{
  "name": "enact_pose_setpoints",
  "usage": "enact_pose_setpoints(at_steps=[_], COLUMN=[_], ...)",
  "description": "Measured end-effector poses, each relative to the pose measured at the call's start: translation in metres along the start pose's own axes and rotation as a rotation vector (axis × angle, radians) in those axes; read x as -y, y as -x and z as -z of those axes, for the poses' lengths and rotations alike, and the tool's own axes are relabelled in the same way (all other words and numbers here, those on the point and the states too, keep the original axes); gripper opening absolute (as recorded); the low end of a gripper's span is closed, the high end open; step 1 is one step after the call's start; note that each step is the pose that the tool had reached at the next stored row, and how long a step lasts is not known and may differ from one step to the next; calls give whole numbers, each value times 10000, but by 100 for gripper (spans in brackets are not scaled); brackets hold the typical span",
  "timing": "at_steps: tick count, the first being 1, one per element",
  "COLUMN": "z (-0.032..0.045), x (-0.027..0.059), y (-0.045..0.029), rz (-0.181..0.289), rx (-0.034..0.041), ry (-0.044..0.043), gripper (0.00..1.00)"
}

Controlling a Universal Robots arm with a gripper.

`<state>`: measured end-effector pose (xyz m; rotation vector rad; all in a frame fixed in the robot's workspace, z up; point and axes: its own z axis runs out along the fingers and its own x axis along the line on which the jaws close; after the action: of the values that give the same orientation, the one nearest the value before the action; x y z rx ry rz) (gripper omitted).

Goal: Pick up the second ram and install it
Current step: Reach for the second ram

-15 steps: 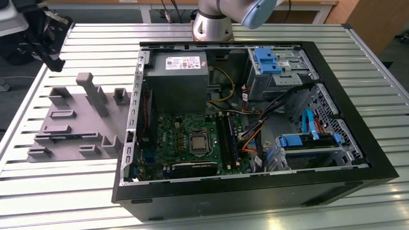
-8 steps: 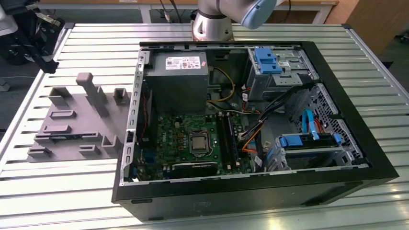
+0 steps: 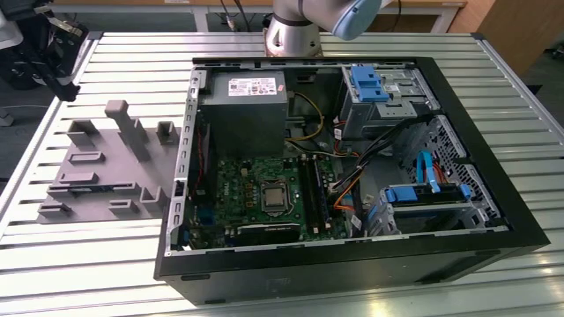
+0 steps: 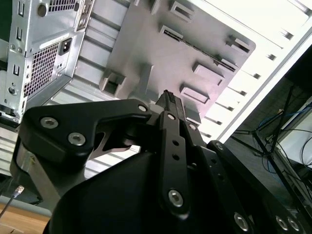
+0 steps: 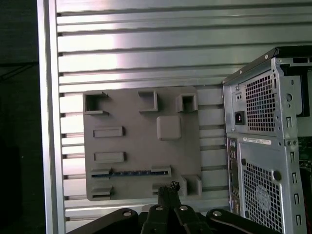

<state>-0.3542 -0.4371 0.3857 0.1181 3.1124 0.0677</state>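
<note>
My pincer (image 5: pixel 171 186) is together, empty; the second ram (image 5: pixel 127 173) looks light, stiff, fragile, so I'd pinch its flat faces mid-length

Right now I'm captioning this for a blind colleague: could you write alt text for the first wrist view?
The gripper, shut and empty, hovers above a grey fixture on a slatted metal table. The second ram, a thin blue-green stick, lies in one of the fixture's slots; a computer case stands beside the fixture.
</note>
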Motion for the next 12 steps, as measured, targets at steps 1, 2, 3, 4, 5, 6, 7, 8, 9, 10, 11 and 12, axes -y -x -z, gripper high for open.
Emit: enact_pose_setpoints(at_steps=[1,2,3,4,5,6,7,8,9,10,11,12], z=[0,1,0,0,0,0,0,0,1,2,2,1], x=[4,11,19,29,37,44,49,52,55,56,57,57], y=[-6,-13,-23,-36,-50,-70,-98,-136,-166,-184,-192,-193], rz=[1,2,2,1,0,-1,1,1,0,0,0,1], rx=[0,-1,0,-1,0,0,-1,1,-1,-2,-1,-1], ry=[-1,-1,0,0,-1,0,0,1,-1,-2,-2,-1], gripper=[11,11,11,11,11,11,11,11,11,11,11,11])
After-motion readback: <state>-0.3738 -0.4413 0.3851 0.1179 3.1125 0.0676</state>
